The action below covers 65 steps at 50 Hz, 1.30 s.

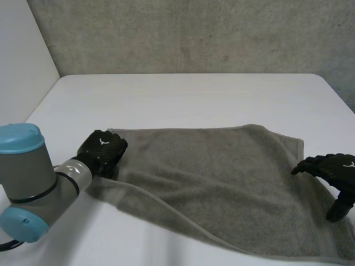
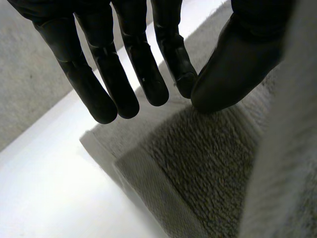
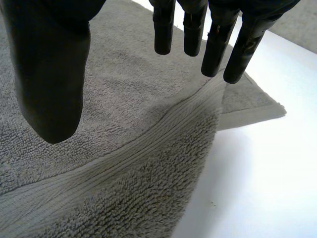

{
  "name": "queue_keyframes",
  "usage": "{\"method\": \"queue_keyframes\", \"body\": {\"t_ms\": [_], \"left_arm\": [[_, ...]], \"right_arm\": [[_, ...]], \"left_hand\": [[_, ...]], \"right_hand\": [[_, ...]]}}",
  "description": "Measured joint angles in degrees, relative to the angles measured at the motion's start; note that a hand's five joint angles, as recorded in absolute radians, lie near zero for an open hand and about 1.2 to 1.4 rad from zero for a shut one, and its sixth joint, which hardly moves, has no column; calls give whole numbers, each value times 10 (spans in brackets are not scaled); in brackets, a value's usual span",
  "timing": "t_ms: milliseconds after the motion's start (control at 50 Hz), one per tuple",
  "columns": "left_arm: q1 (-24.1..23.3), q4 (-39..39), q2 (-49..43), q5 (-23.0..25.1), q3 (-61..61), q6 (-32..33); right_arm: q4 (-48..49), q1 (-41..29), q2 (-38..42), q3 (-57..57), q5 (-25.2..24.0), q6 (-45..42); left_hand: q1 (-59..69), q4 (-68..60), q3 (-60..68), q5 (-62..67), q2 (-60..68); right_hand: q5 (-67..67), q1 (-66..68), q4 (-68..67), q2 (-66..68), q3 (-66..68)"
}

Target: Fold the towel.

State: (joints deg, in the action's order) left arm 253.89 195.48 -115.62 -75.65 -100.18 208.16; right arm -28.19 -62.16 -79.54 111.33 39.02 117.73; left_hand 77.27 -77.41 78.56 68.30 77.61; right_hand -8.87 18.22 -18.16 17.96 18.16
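Note:
A grey-green towel (image 1: pixel 222 177) lies spread on the white table (image 1: pixel 183 94), its near left part lifted. My left hand (image 1: pixel 102 151) moves above the towel's left side, holding up the lifted part. In the left wrist view its straight fingers (image 2: pixel 124 64) meet the thumb (image 2: pixel 223 79) with the towel's hem running below them, and the towel (image 2: pixel 208 163) rises beside the thumb. My right hand (image 1: pixel 335 172) hovers over the towel's right edge, open, thumb (image 3: pixel 49 74) held well apart from the fingers (image 3: pixel 218 44), with the towel (image 3: pixel 124 148) below.
A grey concrete wall (image 1: pixel 194 33) stands behind the table's far edge. Bare white table lies beyond the towel and to its left. The towel's near edge reaches close to the table's front.

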Motion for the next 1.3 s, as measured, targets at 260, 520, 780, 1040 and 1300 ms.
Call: {"method": "queue_keyframes", "body": {"t_ms": [260,520,780,1040,1300], "left_arm": [[9,-27,11,-25,5,0],[22,-42,154,-22,-6,-3],[24,-183,282,93,-151,7],[104,-229,322,144,-292,144],[137,-163,274,146,-304,188]], "right_arm": [[0,-2,11,1,0,-1],[0,-5,12,3,-1,-1],[0,-3,12,6,-1,-4],[0,-4,13,8,-1,-7],[0,-5,13,11,-1,-8]], "left_hand": [[-565,583,-581,-569,-562],[-631,636,-647,-646,-642],[-492,494,-505,-501,-497],[-405,405,-419,-414,-407],[-406,407,-420,-418,-411]], "right_hand": [[0,0,0,0,0],[0,0,0,0,0],[0,0,0,0,0],[0,0,0,0,0],[0,0,0,0,0]]}}
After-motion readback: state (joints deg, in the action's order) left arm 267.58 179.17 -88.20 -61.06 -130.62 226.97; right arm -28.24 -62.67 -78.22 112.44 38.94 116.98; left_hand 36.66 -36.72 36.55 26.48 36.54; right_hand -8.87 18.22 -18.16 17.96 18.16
